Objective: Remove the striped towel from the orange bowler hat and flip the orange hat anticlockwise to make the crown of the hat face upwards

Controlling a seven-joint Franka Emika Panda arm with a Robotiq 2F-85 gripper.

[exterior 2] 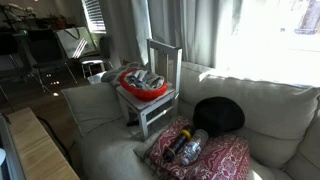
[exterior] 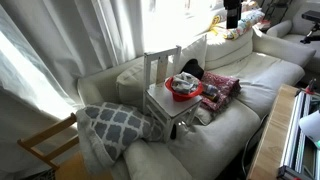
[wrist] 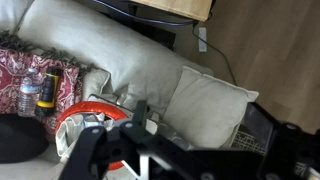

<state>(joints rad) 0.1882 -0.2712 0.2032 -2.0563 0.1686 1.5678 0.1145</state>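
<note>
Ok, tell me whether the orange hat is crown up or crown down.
Crown down: the orange hat sits on the white chair with its opening facing up, and the striped towel is bundled inside it.

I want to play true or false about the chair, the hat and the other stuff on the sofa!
1. The orange hat sits on the little white chair. True.
2. The striped towel lies on the floor. False: it is inside the hat.
3. A bottle lies on the red pillow. True.
4. The chair stands on the floor. False: it stands on the sofa.
</note>
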